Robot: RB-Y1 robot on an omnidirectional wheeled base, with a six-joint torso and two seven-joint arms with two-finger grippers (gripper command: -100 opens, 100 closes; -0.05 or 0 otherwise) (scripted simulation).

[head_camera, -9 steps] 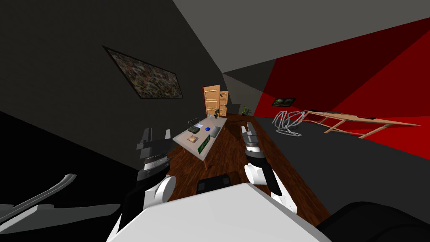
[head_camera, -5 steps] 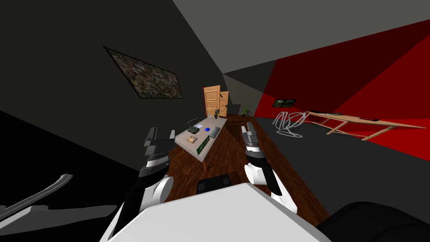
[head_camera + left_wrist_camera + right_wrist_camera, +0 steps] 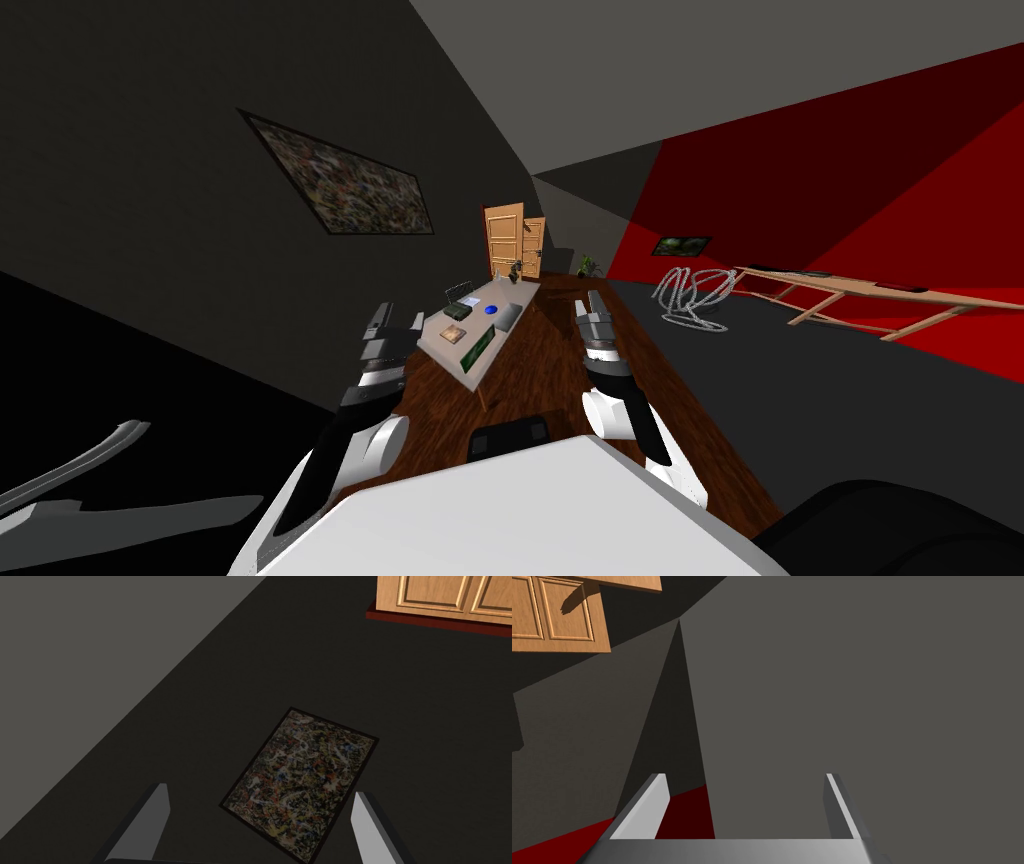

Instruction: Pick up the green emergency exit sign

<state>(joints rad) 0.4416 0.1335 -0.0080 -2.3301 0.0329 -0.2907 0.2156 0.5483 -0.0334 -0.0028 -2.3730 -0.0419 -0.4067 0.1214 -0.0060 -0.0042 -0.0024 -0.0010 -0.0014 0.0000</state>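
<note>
The green exit sign (image 3: pixel 481 346) is a long, narrow, flat panel, dark green with a few paler marks on its face that are too small to read. It lies flat on the pale surface (image 3: pixel 477 323), along the near edge at about 4 o'clock of the top. On the same top, a tan square (image 3: pixel 455 334) sits just beside the sign at 10 o'clock of it. A small blue object (image 3: pixel 491 309) lies at 12 o'clock of the sign, and a dark box (image 3: pixel 458 312) lies farther back past the tan square. The surface stands on a strip of dark wooden floor (image 3: pixel 545 360). The left hand (image 3: pixel 397 320) hangs in the air at 9 o'clock of the sign, near the surface's edge but apart from it; its wrist view shows the fingers spread wide with nothing between them. The right hand (image 3: pixel 590 305) is raised at 2 o'clock of the sign, well clear of the surface, fingers likewise spread and holding nothing.
</note>
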